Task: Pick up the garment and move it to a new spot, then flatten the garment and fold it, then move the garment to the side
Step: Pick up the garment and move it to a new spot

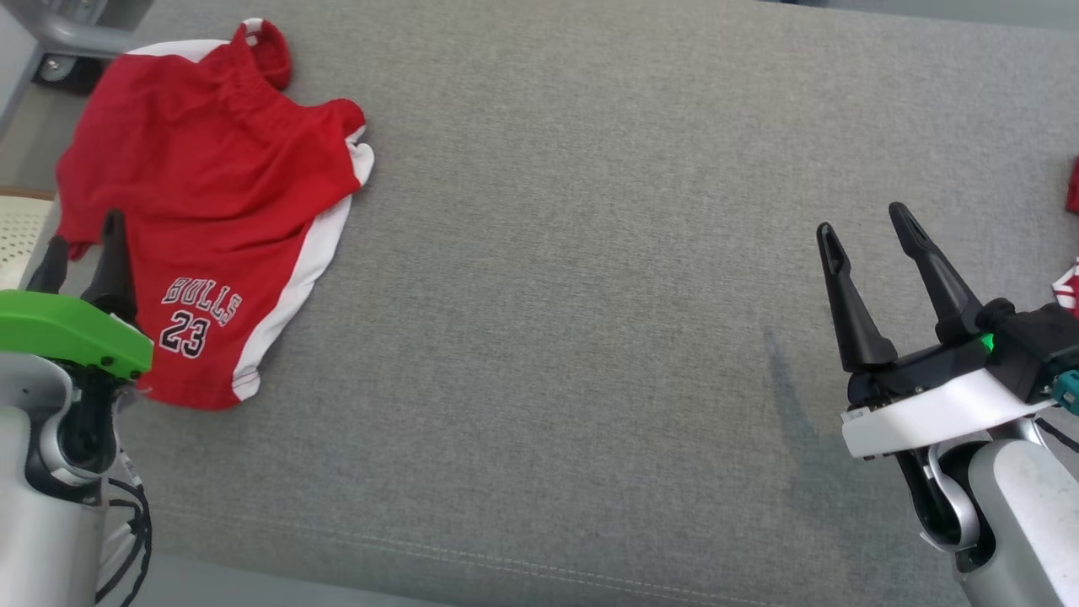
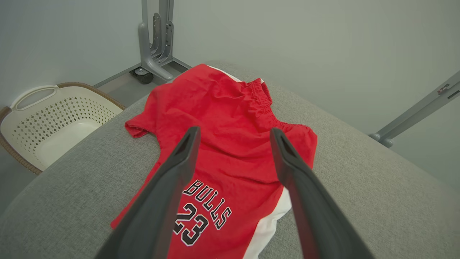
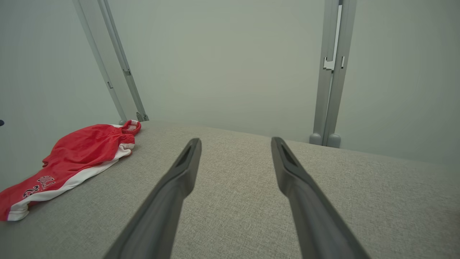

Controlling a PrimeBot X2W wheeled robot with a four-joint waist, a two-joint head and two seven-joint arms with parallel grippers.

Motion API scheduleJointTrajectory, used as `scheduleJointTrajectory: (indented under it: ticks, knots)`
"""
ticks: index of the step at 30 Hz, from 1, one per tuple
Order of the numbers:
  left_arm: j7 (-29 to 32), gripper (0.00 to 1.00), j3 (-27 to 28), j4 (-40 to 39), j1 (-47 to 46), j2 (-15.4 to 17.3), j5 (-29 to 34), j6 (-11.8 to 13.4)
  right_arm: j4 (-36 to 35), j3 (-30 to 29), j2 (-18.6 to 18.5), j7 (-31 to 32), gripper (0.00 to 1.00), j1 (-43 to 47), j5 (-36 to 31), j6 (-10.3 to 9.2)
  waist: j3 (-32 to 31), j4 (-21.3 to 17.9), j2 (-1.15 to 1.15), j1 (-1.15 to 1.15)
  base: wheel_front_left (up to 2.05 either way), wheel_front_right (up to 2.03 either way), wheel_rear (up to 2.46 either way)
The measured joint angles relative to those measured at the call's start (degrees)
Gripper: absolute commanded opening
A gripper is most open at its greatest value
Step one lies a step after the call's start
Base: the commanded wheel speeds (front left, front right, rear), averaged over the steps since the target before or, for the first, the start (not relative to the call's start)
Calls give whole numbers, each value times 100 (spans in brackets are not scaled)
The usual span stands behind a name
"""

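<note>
Left gripper (image 1: pixel 82 236) spread wide and empty, poised over the near-left part of the garment (image 1: pixel 211 194), with the "BULLS 23" print showing between the two dark fingers in the left wrist view; raised clear above the cloth, not touching it. Right gripper (image 1: pixel 861 219) likewise parted wide, grasping nothing, raised over bare grey fabric on the right side of the upholstered surface (image 1: pixel 548 337), well apart from the garment. Garment itself a pair of red shorts with a white side stripe, lying mostly flat but wrinkled at the far left corner of the surface, gathered waistband toward the far edge, leg hem toward the robot, white stripe on the side facing the middle. Far end of the shorts close to the back edge, near a grey metal frame leg (image 2: pixel 154 54) on a caster. Left hem close to the rounded left edge, with a cream perforated laundry basket (image 2: pixel 64 118) lower down just past that edge. Along the near edge, a stitched seam (image 1: pixel 506 566). Between the shorts and the right gripper, a broad bare stretch of grey fabric across the whole middle. Just left of the right gripper, a faint dark streak (image 1: pixel 784 405). At the right border of the head view, a scrap of another red cloth (image 1: pixel 1074 187). Behind the far edge in the right wrist view, upright grey posts (image 3: pixel 329 72) against a pale wall.
</note>
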Motion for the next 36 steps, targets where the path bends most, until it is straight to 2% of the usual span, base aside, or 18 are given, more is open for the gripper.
scheduleJointTrajectory:
  ticks: [4, 15, 22, 24, 25, 28, 29, 31, 36]
  knots:
    - [225, 100, 64, 358, -369, 188, -1, 0, -94, -32, -10, 0, 100, -209, -19, 4, 288, -325, 0, 0, 0, 0, 0]
    - [633, 100, 94, 1278, -883, 194, -80, 1, -53, -81, 11, -30, 100, -603, -26, 53, 848, -1022, 0, 0, 0, 0, 0]
    - [1028, 100, -78, 1723, -1062, 126, -175, 1, 29, -168, 20, -77, 100, -606, -26, 49, 1020, -1232, 0, 0, 0, 0, 0]
    - [1128, 72, -101, 1808, -1141, 134, -180, 1, 66, -167, 23, -78, 100, -609, -26, 49, 1021, -1233, 0, 0, 0, 0, 0]
    - [1193, 50, -110, 1861, -1185, 140, -180, 1, 80, -167, 27, -79, 100, -611, -26, 49, 1015, -1228, 0, 0, 0, 0, 0]
    - [1457, 45, -259, 2084, -1260, 181, -179, -1, 162, -163, 46, -88, 100, -639, -26, 54, 984, -1215, 0, 0, 0, 0, 0]
    - [1543, 38, -321, 2129, -1263, 201, -177, -9, 197, -158, 49, -107, 100, -644, -26, 55, 964, -1212, 0, 0, 0, 0, 0]
    - [1584, 0, -369, 2171, -1274, 212, -169, -10, 248, -146, 58, -130, 100, -645, -26, 60, 920, -1208, 0, 0, 0, 0, 0]
    - [1627, 0, -387, 2288, -1316, 211, -169, -66, 314, -122, 102, -131, 100, -645, -25, 74, 830, -1207, 0, 0, 0, 0, 0]
